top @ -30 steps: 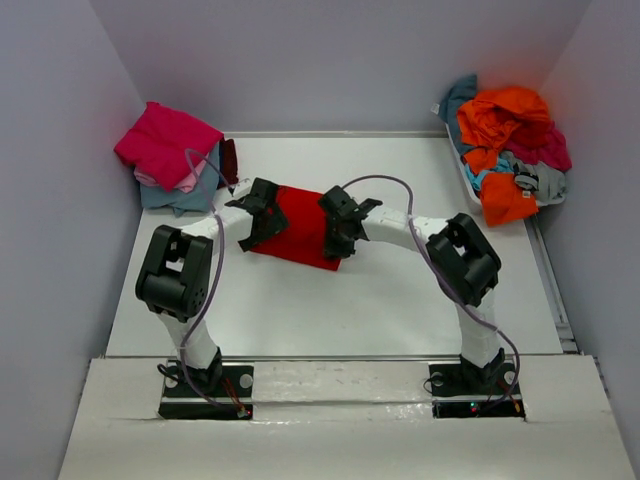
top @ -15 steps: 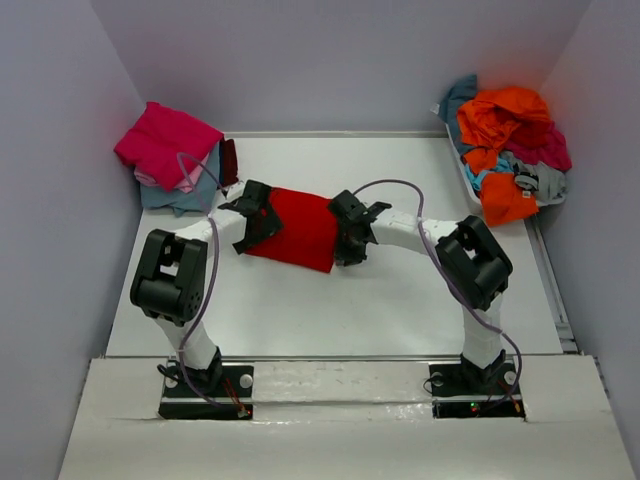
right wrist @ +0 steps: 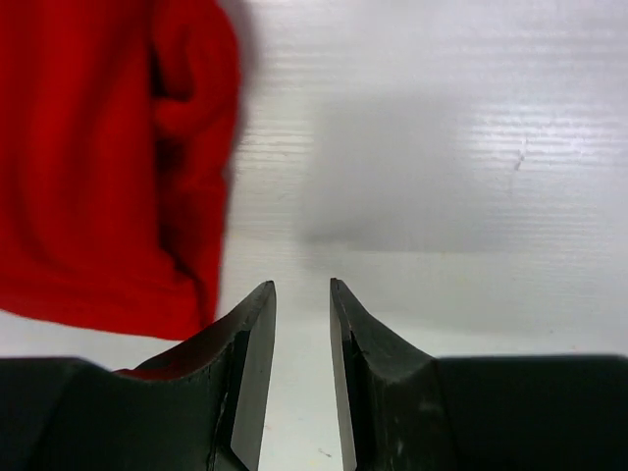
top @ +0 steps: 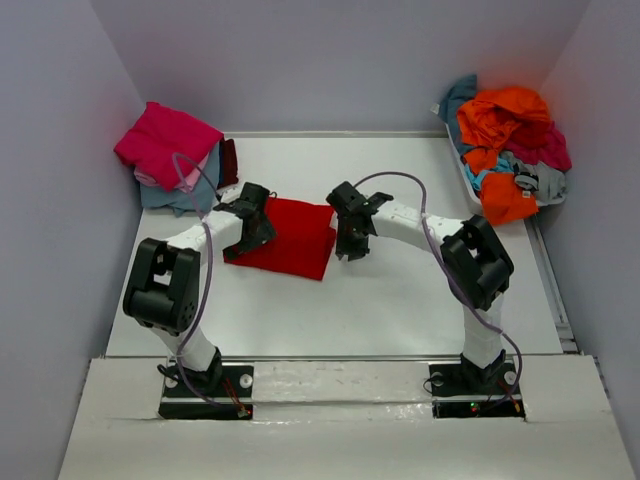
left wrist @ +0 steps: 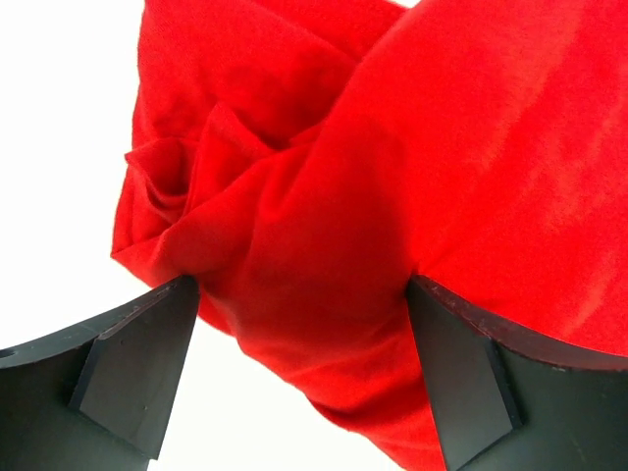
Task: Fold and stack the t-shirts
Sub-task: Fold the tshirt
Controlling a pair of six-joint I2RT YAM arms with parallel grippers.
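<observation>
Roughly rect. soft folded red t-shirt [top: 292,240]

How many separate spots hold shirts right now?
3: a folded stack of cloth shirts in the far-left corner, one bright red shirt mid-table, a jumbled heap far right. Layers may hide more.

White table [top: 400,290], bin [top: 461,168] far R.

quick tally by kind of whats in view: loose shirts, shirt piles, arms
bright red cloth t-shirt lying loose: 1
stack of folded shirts, far left: 1
heap of crumpled shirts in the white bin, far right: 1
robot arms, left arm and right arm: 2
total: 5
</observation>
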